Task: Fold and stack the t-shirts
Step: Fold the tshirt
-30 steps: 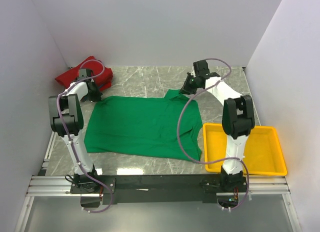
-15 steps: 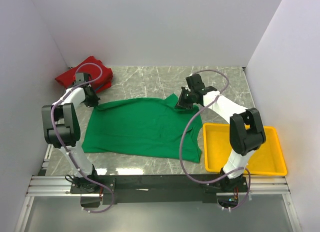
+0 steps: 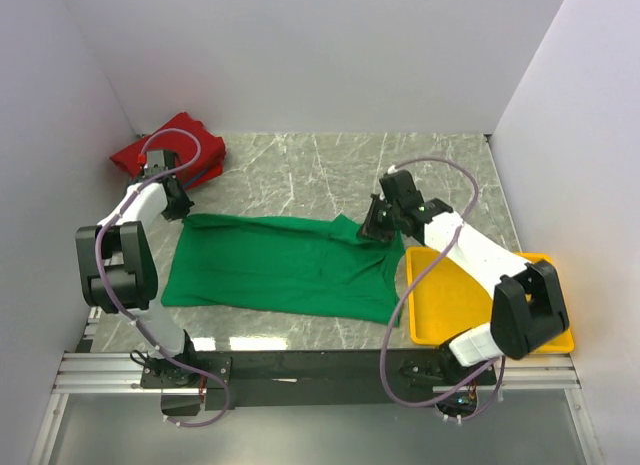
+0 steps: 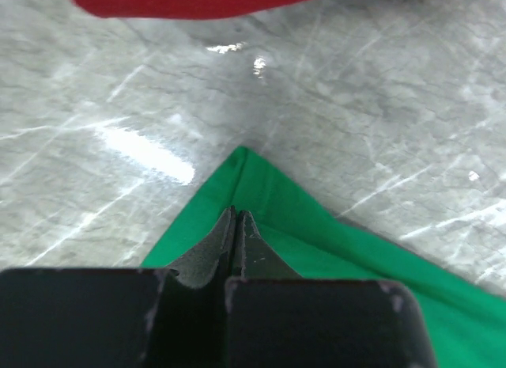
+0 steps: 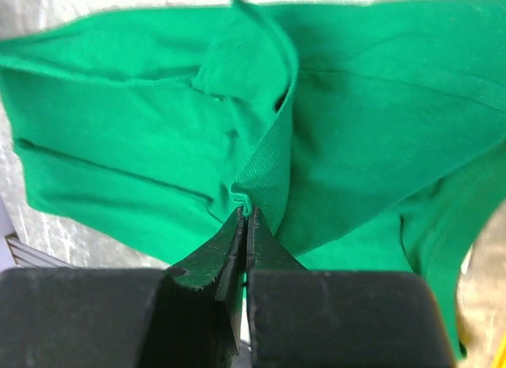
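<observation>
The green t-shirt [image 3: 280, 270] lies across the middle of the table [image 3: 300, 165], its far edge clenched by the left gripper [image 3: 178, 209] and the right gripper [image 3: 371, 226]. To fold well, both should carry this edge nearward evenly (the red t-shirt [image 3: 170, 150] waits behind), holding it taut.

green t-shirt [image 3: 280, 270] | red t-shirt [image 3: 130, 157] | yellow tray [image 3: 432, 303] | grey white-veined marble table [image 3: 300, 170]
</observation>
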`<state>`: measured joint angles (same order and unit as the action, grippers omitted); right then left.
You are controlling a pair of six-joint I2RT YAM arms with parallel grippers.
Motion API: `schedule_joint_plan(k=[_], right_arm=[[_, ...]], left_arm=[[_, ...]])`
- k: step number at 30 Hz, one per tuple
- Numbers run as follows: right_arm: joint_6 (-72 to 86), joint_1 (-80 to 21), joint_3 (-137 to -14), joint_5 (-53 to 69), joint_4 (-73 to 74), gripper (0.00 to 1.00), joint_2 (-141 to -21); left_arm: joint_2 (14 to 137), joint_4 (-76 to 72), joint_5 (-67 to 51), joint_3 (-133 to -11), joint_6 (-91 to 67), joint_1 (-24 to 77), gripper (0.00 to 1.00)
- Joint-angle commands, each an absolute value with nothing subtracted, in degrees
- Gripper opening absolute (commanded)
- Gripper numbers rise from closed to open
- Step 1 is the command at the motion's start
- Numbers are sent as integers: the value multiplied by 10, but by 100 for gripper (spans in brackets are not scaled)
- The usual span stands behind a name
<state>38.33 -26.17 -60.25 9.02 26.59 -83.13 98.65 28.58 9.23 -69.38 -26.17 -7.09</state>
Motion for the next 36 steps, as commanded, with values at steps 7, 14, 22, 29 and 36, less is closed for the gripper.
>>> schedule_joint_plan(k=[7,14,22,29,36], right_arm=[[422,-286,-508,62,272,0,-728],[428,-300,-483,47,287,0,-693],[445,-322,-439,42,293,0,-657],[460,-341,-382,22,297,0,-631],[460,-349,-366,36,295,45,-632]], left_arm=[[929,301,143,-664,-264,-75,1],[909,306,145,-638,-272,-75,2],[864,305,154,-597,-279,-75,8],[806,309,186,-554,-294,-85,49],[747,303,166,-555,-305,-82,69]])
